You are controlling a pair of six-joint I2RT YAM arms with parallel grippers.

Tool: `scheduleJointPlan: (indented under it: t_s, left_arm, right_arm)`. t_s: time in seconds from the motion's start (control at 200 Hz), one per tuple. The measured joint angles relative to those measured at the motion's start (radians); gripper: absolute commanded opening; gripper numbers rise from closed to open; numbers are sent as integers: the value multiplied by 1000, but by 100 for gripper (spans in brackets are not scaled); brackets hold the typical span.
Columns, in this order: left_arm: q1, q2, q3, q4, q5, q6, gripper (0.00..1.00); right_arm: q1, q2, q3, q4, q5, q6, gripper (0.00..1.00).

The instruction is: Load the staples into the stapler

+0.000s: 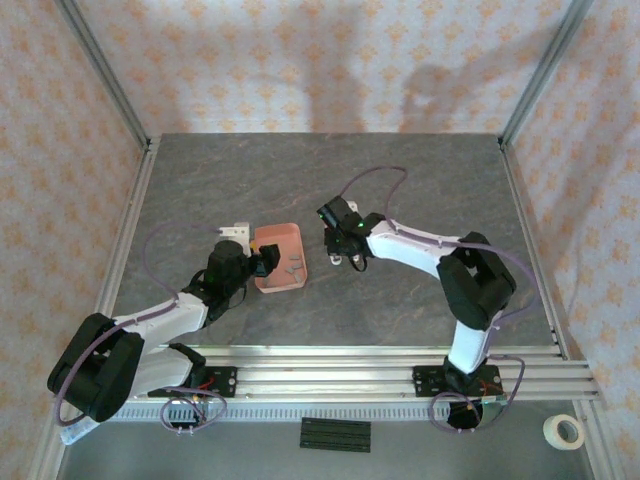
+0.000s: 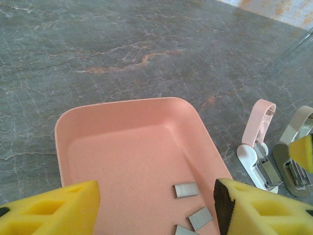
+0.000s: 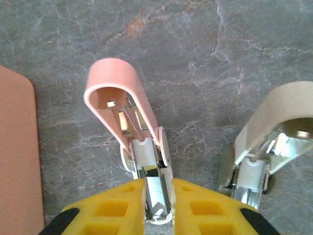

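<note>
Landmark: tray (image 1: 283,238). L gripper (image 2: 156,205) hovers over tray, jaws apart, empty. R gripper (image 3: 159,198), just right of tray, hovering over stapler (image 3: 128,112), lid flipped open. Loose staples (image 2: 186,190) lie in tray. Prob none loaded yet; pick + insert left.

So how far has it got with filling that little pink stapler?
Done: the stapler lies flipped open, pink lid up. In hand: the right gripper is above it, not holding it, and the left gripper hovers open over the tray. Left: the staples lie loose in the tray, none picked up, so lifting a strip, sliding it in and shutting the lid all remain.
</note>
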State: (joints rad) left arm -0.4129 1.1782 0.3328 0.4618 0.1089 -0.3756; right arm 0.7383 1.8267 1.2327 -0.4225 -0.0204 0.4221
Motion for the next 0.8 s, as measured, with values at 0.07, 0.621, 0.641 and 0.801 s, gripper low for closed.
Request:
scheduleJointPlan:
  t_s: [0.07,0.621,0.641,0.801]
  left_arm:
    - [0,0,0,0,0,0,64]
    - [0,0,0,0,0,0,64]
    - [0,0,0,0,0,0,64]
    - [0,0,0,0,8,0,64]
  right_arm:
    - [-3,20,2,-4,-12,6,17]
    - [-22,63,17,-10,-86,23,11]
    - [-22,63,17,-9,-87,24,11]
    - [-24,53,12,-2,-120,31,12]
